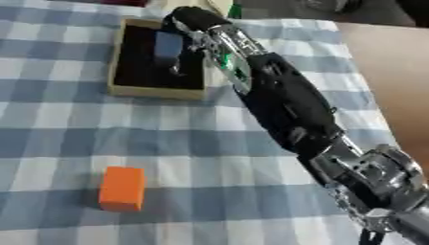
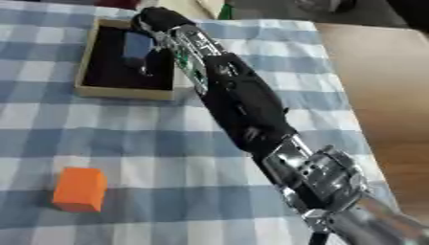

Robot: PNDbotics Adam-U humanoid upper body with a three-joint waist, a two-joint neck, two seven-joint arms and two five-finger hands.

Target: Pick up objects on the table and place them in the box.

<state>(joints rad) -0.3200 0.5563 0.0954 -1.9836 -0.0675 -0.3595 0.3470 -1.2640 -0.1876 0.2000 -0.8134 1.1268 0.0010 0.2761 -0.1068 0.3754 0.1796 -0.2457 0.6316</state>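
Note:
A shallow box [image 1: 156, 91] with a tan rim and black inside stands at the far left of the checked cloth. My right arm reaches from the lower right up to it. My right hand [image 1: 189, 20] hangs over the box's right half, fingers open beside a blue block [image 1: 167, 46] inside the box's outline. Whether the block touches the box floor I cannot tell. An orange block [image 1: 122, 188] lies alone on the cloth near the front left, far from the hand. My left hand shows in neither view.
The blue and white checked cloth [image 1: 67, 134] covers most of the table; bare brown tabletop [image 1: 394, 72] shows along the right side. Dark shapes and a small green thing [image 1: 235, 9] sit past the cloth's far edge.

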